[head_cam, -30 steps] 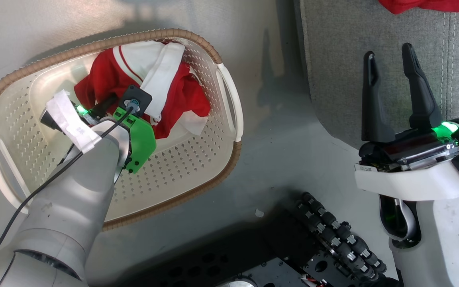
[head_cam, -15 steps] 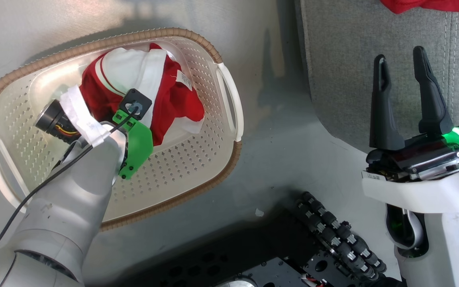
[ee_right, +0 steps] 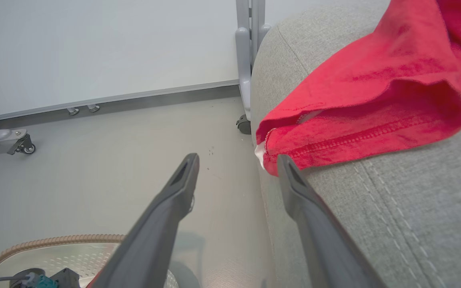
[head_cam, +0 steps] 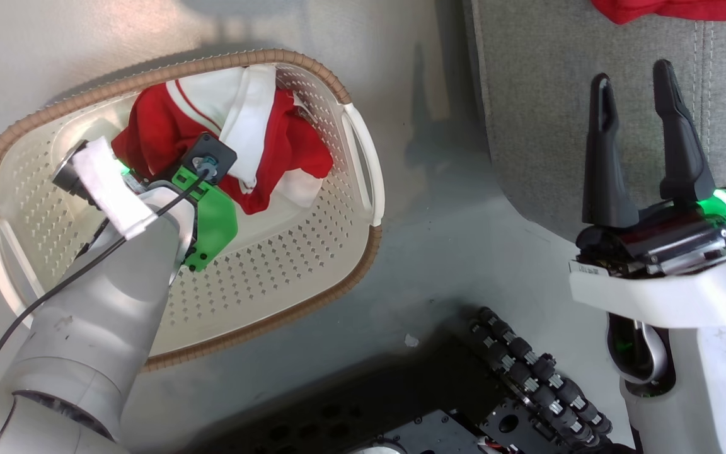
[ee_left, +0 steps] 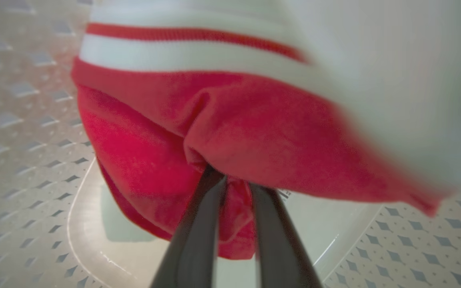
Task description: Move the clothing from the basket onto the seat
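Pale floor [head_cam: 438, 208] at frame left carries the basket [head_cam: 312, 265], with the red-and-white garment [head_cam: 167, 123] bunched in its upper part. My left arm reaches down into it. The wrist view shows my left pincer [ee_left: 234, 182] clenched on a red fold. My right pincer [head_cam: 632, 70] hangs spread at the seat [head_cam: 539, 94] edge, where its wrist view shows another red garment [ee_right: 374, 92] lying.

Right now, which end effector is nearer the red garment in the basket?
Left. The left end effector grips the red garment inside the basket; the right end effector hangs open by the seat.
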### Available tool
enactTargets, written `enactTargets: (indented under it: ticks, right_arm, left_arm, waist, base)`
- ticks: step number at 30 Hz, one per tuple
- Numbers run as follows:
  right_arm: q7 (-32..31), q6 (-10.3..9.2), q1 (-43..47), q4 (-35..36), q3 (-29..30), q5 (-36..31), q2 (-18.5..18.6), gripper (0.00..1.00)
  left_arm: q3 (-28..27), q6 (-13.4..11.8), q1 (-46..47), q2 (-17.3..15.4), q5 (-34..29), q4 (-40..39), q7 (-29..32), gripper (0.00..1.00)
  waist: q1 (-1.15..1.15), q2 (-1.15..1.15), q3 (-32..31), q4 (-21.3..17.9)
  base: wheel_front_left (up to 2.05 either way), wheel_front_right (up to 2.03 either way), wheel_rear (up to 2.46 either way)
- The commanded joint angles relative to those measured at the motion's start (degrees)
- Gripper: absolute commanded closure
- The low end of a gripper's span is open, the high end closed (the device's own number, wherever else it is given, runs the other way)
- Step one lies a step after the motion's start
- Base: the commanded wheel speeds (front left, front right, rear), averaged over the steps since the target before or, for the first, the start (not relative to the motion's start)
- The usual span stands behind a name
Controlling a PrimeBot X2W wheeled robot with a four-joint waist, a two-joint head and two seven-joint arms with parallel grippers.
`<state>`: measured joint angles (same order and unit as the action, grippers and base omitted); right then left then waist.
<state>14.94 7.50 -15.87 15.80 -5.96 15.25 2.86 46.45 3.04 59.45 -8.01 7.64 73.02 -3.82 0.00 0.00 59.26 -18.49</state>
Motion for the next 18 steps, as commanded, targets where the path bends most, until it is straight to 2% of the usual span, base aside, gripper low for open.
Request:
enactTargets:
  ticks: [1,9,18]
  right_arm:
    - [0.2,-0.02,-1.0,-0.7,0.0,0.5,0.1,0.0]
    - [0.3,-0.01,-1.7,-2.9,1.3,-0.1,0.1,0.0]
    - [0.2,-0.02,0.6,-5.9,3.2,-1.2,0.1,0.0]
  left_arm:
    - [-0.3,0.4,0.3,-0.4,1.0,-0.1,-1.7,1.0]
    - [-0.8,2.0,-2.3,0.7,3.0,-1.3,-9.4,1.0]
    - [-0.7,3.5,-6.2,2.2,5.1,-7.6,-11.5,1.0]
  waist:
    - [0.0,0.0,-0.8,0.1]
    - [0.0,0.0,-6.2,2.7]
    - [0.0,0.0,-14.2,5.9]
  base:
    - [0.0,0.0,0.0]
    - [0.0,0.0,0.0]
    - [0.0,0.0,0.0]
